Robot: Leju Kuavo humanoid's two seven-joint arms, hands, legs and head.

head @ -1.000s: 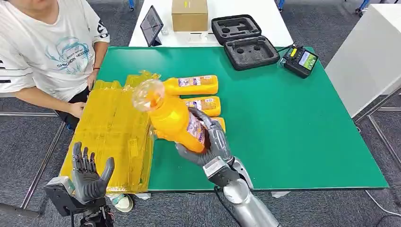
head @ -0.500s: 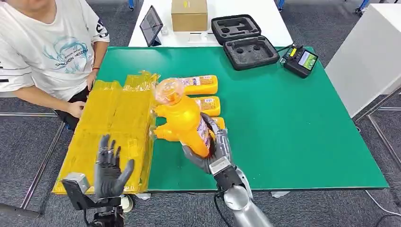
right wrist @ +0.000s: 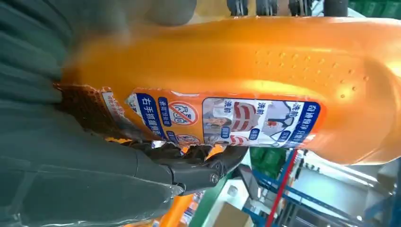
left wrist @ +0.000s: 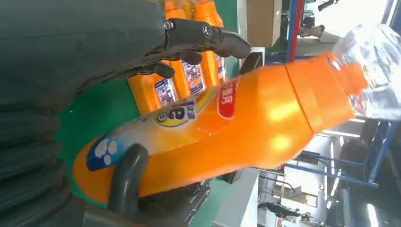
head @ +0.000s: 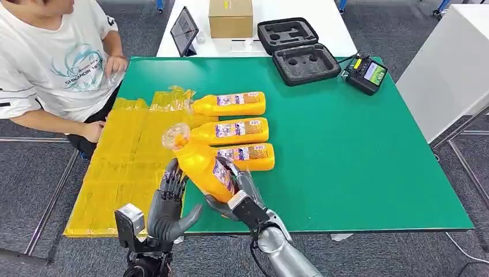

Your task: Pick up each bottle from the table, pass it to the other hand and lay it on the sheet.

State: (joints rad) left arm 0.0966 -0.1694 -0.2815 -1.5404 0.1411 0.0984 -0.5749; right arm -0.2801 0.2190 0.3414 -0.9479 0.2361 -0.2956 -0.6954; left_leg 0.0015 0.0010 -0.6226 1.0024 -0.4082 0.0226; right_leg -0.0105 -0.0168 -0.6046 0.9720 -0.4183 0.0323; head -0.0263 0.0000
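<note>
My right hand [head: 237, 195] grips an orange bottle [head: 202, 167] by its lower body and holds it above the table's front edge, its clear cap [head: 175, 137] tilted up and to the left. My left hand [head: 166, 208] stands right beside it with fingers spread; in the left wrist view the bottle [left wrist: 246, 123] lies between the thumb [left wrist: 125, 182] and the fingers [left wrist: 208, 37]. The right wrist view has the bottle's label [right wrist: 227, 120] close up. Three more orange bottles [head: 229, 104] [head: 233, 130] [head: 249, 156] lie side by side on the green table. The yellow sheet [head: 124, 164] covers the table's left part.
A person [head: 55, 57] sits at the table's left corner, one hand [head: 92, 133] on the sheet's edge. A black foam case [head: 300, 53] and a controller [head: 366, 74] lie at the far right. A box [head: 230, 17] and a tablet [head: 184, 29] stand on the white table behind.
My right hand has brought the bottle down and to the left. My left hand has risen and moved right, up against the bottle. The person's other hand lifted off the sheet.
</note>
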